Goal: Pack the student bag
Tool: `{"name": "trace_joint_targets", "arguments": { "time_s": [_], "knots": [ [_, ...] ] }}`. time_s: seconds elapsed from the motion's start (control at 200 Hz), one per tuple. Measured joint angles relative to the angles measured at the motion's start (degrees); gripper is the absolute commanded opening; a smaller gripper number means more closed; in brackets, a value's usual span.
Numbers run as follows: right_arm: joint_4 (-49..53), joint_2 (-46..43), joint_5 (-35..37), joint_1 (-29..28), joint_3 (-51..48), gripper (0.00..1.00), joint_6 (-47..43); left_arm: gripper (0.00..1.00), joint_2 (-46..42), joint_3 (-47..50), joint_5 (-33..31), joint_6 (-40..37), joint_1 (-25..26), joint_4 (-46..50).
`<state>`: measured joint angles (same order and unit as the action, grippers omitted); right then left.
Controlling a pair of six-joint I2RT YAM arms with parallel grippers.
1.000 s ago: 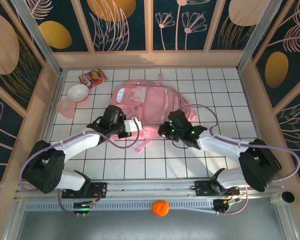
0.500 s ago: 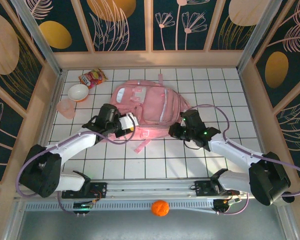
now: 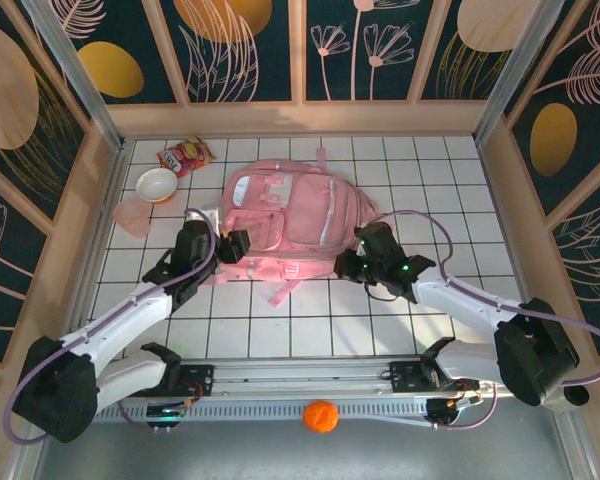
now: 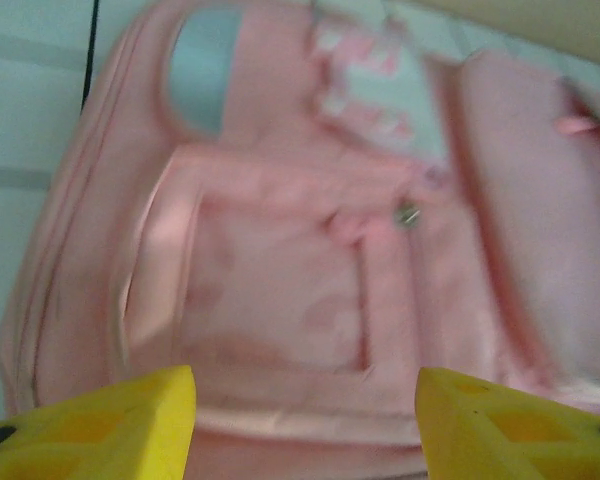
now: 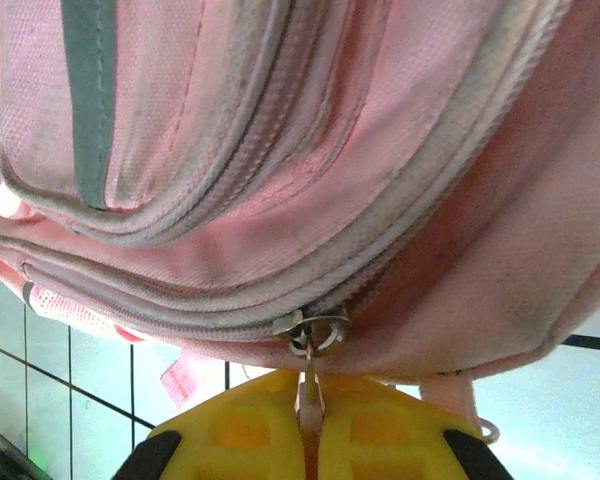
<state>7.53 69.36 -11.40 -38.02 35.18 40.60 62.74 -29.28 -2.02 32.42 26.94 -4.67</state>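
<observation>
From above, the student bag (image 3: 290, 215) lies flat on the middle-far part of the tiled table (image 3: 280, 330). The left gripper (image 3: 236, 245) is at its near-left edge and the right gripper (image 3: 348, 265) at its near-right corner. In the left wrist view, the jaws stand wide apart with nothing between them, facing a front pocket (image 4: 270, 290). In the right wrist view, the jaws are pinched tight on a zipper pull (image 5: 307, 385) at the bag's edge.

A robot lab cell: gridded table (image 3: 310, 322), patterned panel walls (image 3: 250, 60).
</observation>
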Motion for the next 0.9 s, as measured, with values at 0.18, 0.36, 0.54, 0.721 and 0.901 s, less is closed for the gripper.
{"name": "trace_joint_targets", "arguments": {
  "time_s": [0.18, 0.36, 0.54, 0.721, 0.901],
  "knots": [
    [-0.4, 0.6, 1.2, -2.4, 0.0, 0.0, 0.7, 0.62, 5.1, 2.0, -0.1, 10.1, -0.1, -2.1],
    [-3.3, 0.6, 2.0, -5.7, -1.6, 0.0, 3.4, 0.62, 9.1, 1.8, -3.0, 12.9, -1.4, -7.8],
    [-7.9, 1.8, 2.5, -9.9, -3.1, 0.0, 6.9, 0.66, 20.1, -3.5, -3.2, 12.2, -3.5, -14.0],
    [-11.2, 5.4, 2.8, -13.1, -2.6, 0.0, 8.4, 0.72, 29.8, -12.2, -2.1, 7.6, -4.6, -18.6],
    [-11.2, 5.6, 2.3, -12.7, -1.1, 0.0, 7.9, 0.77, 28.2, -15.8, 2.3, -7.0, -4.4, -19.2]
  ]
}}
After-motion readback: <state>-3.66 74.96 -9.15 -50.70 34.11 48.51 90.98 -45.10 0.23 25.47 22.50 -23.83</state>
